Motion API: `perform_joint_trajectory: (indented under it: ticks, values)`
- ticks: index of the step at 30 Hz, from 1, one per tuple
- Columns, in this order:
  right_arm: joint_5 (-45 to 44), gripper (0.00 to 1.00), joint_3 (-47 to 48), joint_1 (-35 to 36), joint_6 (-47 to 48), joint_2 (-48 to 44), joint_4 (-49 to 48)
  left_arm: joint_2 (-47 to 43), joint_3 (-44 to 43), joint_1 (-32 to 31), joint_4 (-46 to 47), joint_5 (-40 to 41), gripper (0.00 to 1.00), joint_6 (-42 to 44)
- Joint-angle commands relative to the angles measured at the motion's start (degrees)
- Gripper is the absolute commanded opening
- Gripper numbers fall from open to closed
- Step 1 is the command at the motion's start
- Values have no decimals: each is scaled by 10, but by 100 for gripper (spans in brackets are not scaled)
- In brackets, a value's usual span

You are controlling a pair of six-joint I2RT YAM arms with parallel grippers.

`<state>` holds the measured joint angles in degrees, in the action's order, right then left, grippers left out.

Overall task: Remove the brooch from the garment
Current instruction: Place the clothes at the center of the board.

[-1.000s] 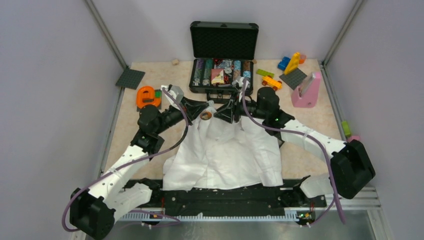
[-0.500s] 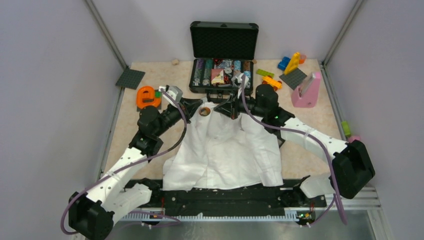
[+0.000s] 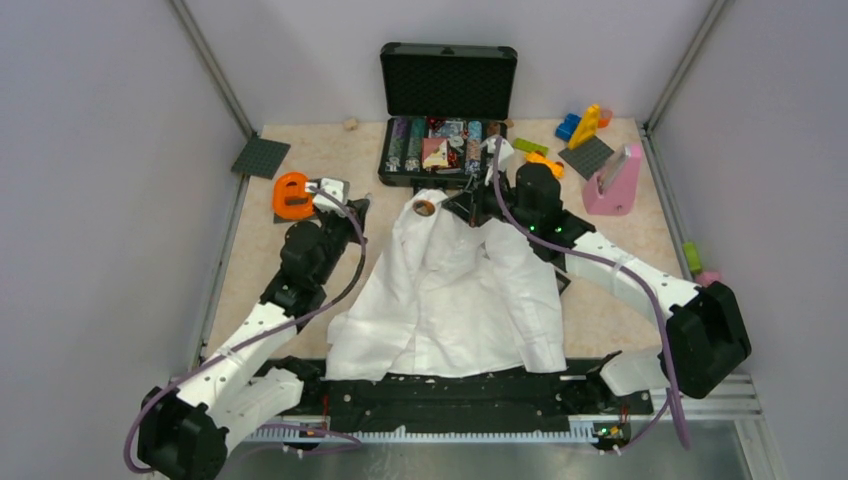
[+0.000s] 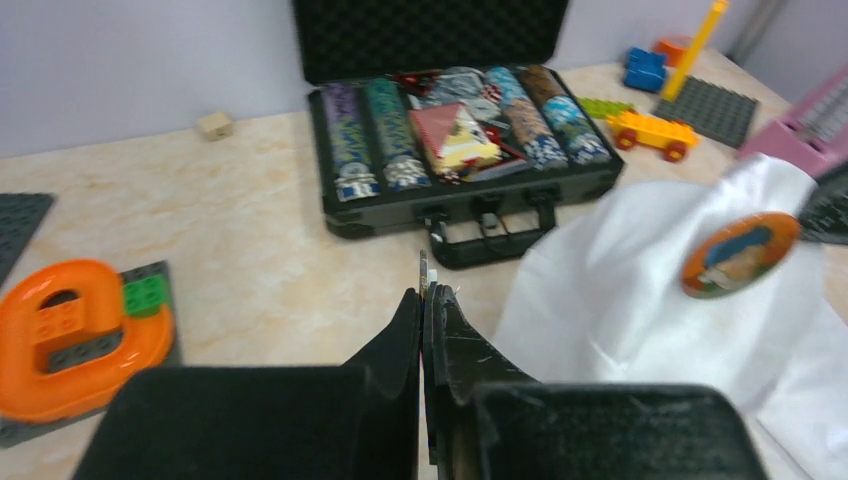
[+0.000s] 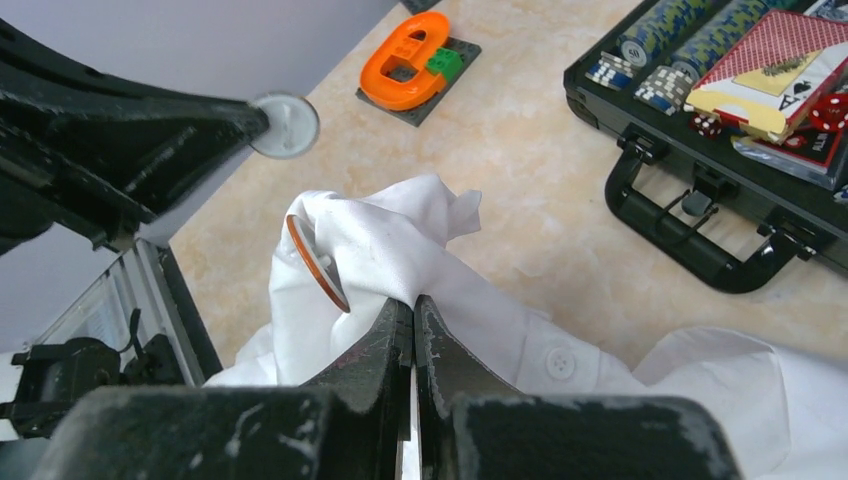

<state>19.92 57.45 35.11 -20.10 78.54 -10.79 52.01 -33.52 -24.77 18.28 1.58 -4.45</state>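
The white shirt [image 3: 450, 300] lies spread on the table in front of the arms. The brooch [image 3: 423, 207], a small round brown-orange ornament, sits on a raised fold of the shirt; it also shows in the left wrist view [image 4: 740, 253] and edge-on in the right wrist view [image 5: 318, 262]. My right gripper [image 5: 413, 303] is shut on the shirt fold just beside the brooch and holds it up [image 3: 458, 207]. My left gripper [image 3: 358, 207] is apart from the shirt, left of the brooch. It is shut [image 4: 423, 295] on a thin pale round disc [image 5: 283, 125].
An open black case [image 3: 445, 150] of poker chips and cards stands just behind the shirt. An orange piece on a grey plate [image 3: 292, 195] lies by the left gripper. Toy blocks [image 3: 585, 125] and a pink object [image 3: 612, 182] are at the back right.
My left gripper has drawn back to the left, away from the brooch, with the thin disc between its fingers. The right gripper has shifted the fold and brooch slightly back and right.
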Motion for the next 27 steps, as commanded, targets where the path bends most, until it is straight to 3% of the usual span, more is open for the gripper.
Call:
perform_joint_trajectory:
  ticks: [1,6,9,14,20,22,24,27]
  values:
    - [-23,0,24,-2,14,-6,9,-39,2,12,13,125,0,-19]
    - [14,0,4,17,20,39,-55,-93,-10,26,0,163,0,-52]
    - [-6,0,72,52,45,99,-54,-100,-50,40,-46,147,0,-70]
    - [13,0,355,66,63,238,59,-117,-99,92,-115,83,0,-127]
    - [6,0,836,69,89,419,245,-135,-151,113,-168,-11,0,-129]
    - [-11,0,919,69,79,449,271,-132,-164,114,-176,-53,0,-135]
    - [-8,0,881,69,62,434,255,-129,-170,114,-172,-85,0,-150]
    - [25,0,717,71,31,375,193,-117,-176,115,-167,-145,0,-174]
